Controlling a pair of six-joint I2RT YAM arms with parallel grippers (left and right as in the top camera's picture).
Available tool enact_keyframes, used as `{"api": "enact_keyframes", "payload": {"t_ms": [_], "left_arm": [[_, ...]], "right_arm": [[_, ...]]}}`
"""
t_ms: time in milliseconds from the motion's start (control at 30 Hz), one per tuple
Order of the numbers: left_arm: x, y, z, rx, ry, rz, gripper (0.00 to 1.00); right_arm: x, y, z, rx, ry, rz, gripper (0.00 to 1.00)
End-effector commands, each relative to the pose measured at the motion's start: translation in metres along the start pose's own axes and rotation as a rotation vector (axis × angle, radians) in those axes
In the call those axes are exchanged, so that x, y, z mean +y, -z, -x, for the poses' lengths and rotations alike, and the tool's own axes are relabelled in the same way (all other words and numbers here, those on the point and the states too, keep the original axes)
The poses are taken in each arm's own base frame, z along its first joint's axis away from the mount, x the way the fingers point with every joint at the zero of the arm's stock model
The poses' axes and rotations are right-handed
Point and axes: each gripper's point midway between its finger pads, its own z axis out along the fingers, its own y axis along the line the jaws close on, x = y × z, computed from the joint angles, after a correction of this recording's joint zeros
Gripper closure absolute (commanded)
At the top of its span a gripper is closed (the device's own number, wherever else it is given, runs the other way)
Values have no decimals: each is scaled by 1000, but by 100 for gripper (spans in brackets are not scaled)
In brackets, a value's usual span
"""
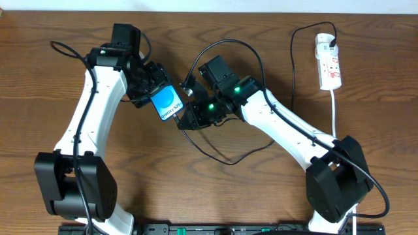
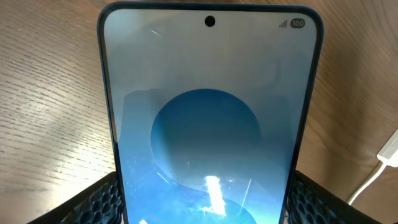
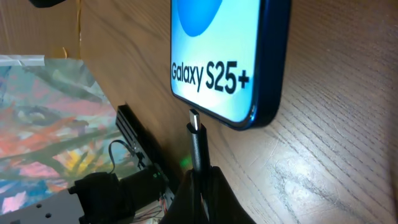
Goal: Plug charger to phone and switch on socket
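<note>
Above the desk (image 1: 196, 202), the left hand (image 1: 152, 96) gripped the phone (image 1: 167, 102). The right hand (image 3: 199, 185) pinched the charger (image 3: 198, 146), tip near the phone's edge.

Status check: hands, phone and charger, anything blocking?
Left hand shut on slim blue-screen Galaxy smartphone. Right hand shut on thin black charger cable, connector tip at the smartphone's bottom edge, not seated. Nothing between them.

The overhead camera looks straight down on the whole table (image 1: 209, 202). Both wrist cameras sit very near the phone (image 2: 211, 124), which all three views share.
</note>
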Motion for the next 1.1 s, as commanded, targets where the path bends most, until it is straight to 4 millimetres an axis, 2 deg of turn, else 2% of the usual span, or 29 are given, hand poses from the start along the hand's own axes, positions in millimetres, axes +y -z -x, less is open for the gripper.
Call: {"api": "enact_keyframes", "payload": {"t_ms": [0,767,1067], "left_arm": [[-8,10,2,-19,5,-31,93],[-8,10,2,-17,5,-30,93],[-7,10,1,-15,6,-28,93]], "right_arm": [[7,-4,-4,15,24,10,99],[3,-3,-4,13,15,-6,99],[-6,0,-1,0,-5,-40,99]]}}
